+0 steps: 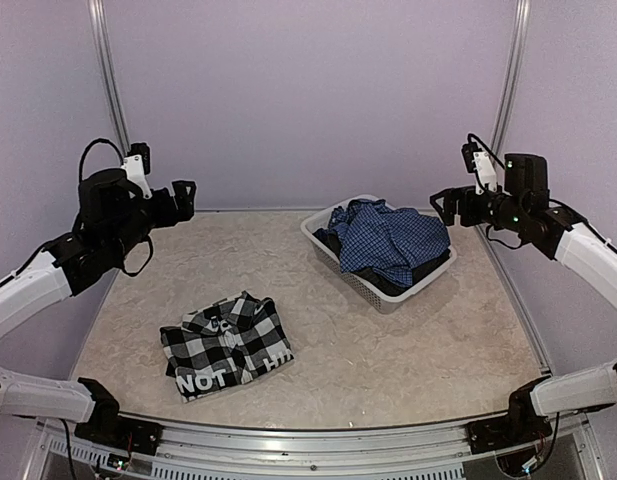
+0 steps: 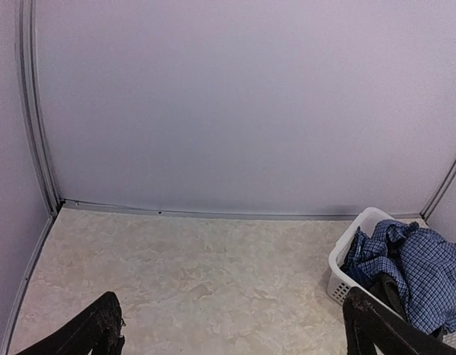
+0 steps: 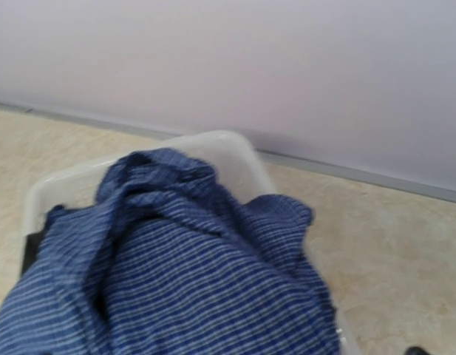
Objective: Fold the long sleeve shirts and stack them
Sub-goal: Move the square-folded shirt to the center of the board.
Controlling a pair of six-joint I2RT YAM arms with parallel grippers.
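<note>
The black-and-white plaid shirt (image 1: 226, 345) with white block letters lies folded on the table at the front left. The blue checked shirt (image 1: 388, 238) lies crumpled in a white basket (image 1: 326, 248) at the back right, over dark cloth. It fills the right wrist view (image 3: 191, 274) and shows at the right edge of the left wrist view (image 2: 423, 266). My left gripper (image 1: 183, 198) hangs high over the back left, open and empty, with its fingertips (image 2: 102, 329) wide apart. My right gripper (image 1: 446, 207) hangs just right of the basket, above the blue shirt, open and empty.
The basket stands slanted at the back right of the marbled table, its rim showing in the left wrist view (image 2: 346, 248) and the right wrist view (image 3: 213, 144). Lilac walls with metal rails close the back and sides.
</note>
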